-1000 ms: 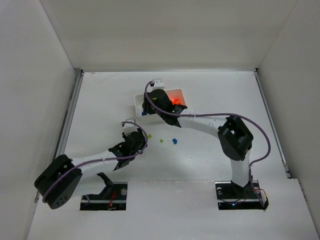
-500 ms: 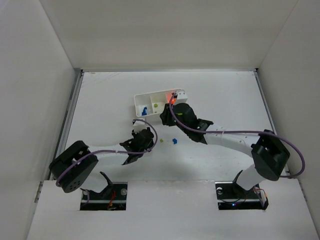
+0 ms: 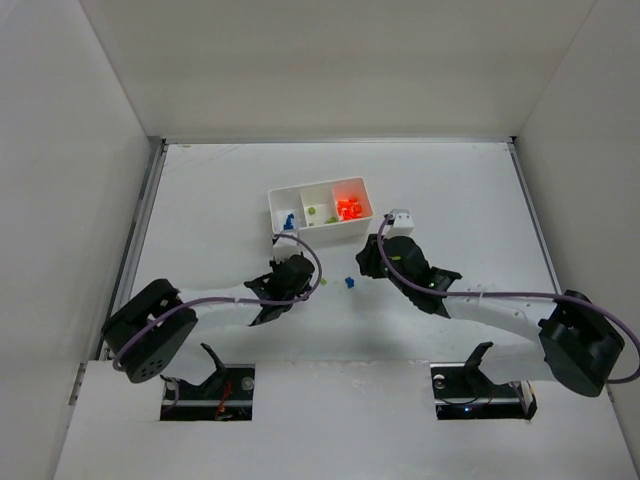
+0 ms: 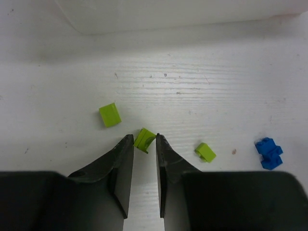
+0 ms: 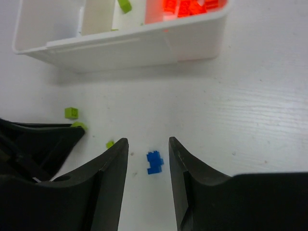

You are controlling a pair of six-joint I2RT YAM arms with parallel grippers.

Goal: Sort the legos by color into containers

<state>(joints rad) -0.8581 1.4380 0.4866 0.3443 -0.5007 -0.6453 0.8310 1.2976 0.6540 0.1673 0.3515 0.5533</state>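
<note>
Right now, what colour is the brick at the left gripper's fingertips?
Yellow-green brick, pinched by the left gripper. Best in left wrist view.

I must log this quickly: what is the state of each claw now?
Left claw: closed on a yellow-green brick on the table.
Right claw: open, holding nothing.

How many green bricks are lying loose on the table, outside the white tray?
3. One green brick lies ahead of the left claw, another sits between its tips, a third lies beside it, toward the blue brick. Others may hide under the arms.
</note>
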